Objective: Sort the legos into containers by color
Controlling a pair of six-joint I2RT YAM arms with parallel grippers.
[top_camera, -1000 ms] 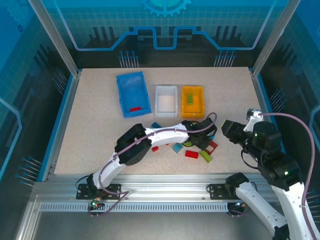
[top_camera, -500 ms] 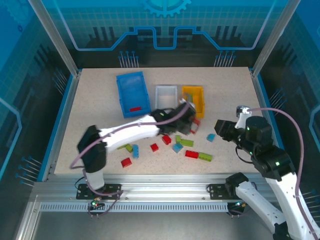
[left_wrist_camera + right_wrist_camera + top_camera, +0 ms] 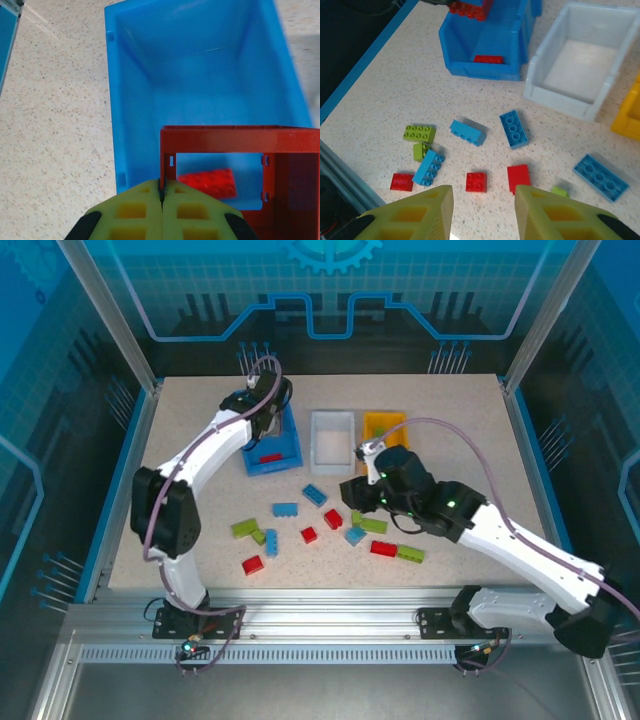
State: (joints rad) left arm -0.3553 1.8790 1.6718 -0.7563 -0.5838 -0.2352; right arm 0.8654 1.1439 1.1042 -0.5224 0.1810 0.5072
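Upper left of the top view, above the blue bin (image 3: 287, 443): left gripper (image 3: 161, 192) clamped tight on the thin wall of a red frame brick (image 3: 240, 145); 1 flat red brick (image 3: 207, 182) on the bin floor. Further right, white bin (image 3: 332, 438), then orange-yellow bin (image 3: 382, 425). Lower middle of the table (image 3: 450, 410): loose legos (image 3: 286, 509), red, blue, green. Right of centre, right gripper (image 3: 482, 200); hovers above them, fingers (image 3: 415, 215) partly open, grips nothing.

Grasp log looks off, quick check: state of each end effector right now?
Left end effector: closed, holding a red brick above the blue bin.
Right end effector: open, holding nothing.
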